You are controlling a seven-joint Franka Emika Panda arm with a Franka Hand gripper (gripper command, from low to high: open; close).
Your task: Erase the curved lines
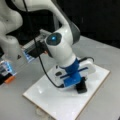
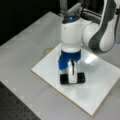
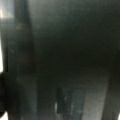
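On the board: gripper [image 2: 72,78] pressing black eraser [image 2: 80,78] onto white board [image 2: 100,82].
Jaws: pinching the eraser.
Curve lines: not visible in any view.
Tabletop [image 2: 30,42]: grey.

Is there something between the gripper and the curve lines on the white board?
No loose obstacle shows. The gripper presses a black eraser onto the white board. No curve lines show on the bare board in both front views; the eraser and arm may hide them.
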